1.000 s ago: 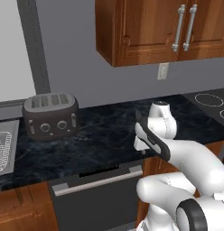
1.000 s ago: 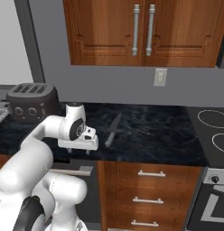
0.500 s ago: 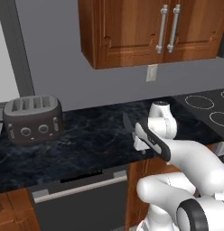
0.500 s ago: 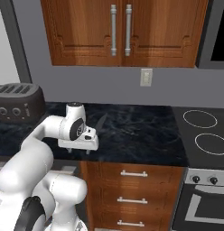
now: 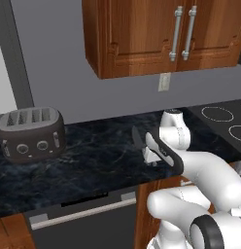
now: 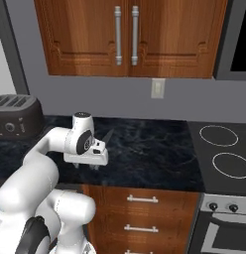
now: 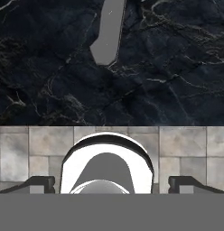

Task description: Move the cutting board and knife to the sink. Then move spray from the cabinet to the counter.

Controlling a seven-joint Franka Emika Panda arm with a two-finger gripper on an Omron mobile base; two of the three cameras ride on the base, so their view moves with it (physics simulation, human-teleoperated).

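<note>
The knife (image 7: 108, 36) lies flat on the black counter (image 7: 177, 67), its grey blade pointing toward the back wall. It also shows as a dark sliver (image 5: 137, 137) just behind my hand and as a grey tip (image 6: 106, 136). My gripper (image 7: 112, 185) hangs over the front edge of the counter (image 5: 93, 160), short of the knife, open with nothing between its fingertips (image 7: 39, 182). The hand (image 5: 150, 158) points down, as the right base view confirms (image 6: 92, 165). The wall cabinet (image 5: 142, 39) (image 6: 130, 34) has both doors shut. The cutting board, sink and spray are out of view.
A dark toaster (image 5: 31, 133) (image 6: 16, 115) stands at the left on the counter. A cooktop (image 5: 224, 121) (image 6: 224, 149) lies at the right. A wall outlet (image 6: 157, 88) sits under the cabinet. Drawers (image 6: 140, 218) and a dishwasher (image 5: 83, 219) are below; tiled floor (image 7: 186, 149).
The whole picture has slid left: the base has driven right along the counter. The toaster now sits further left and the cooktop has come in. The arm keeps its pose, gripper open.
</note>
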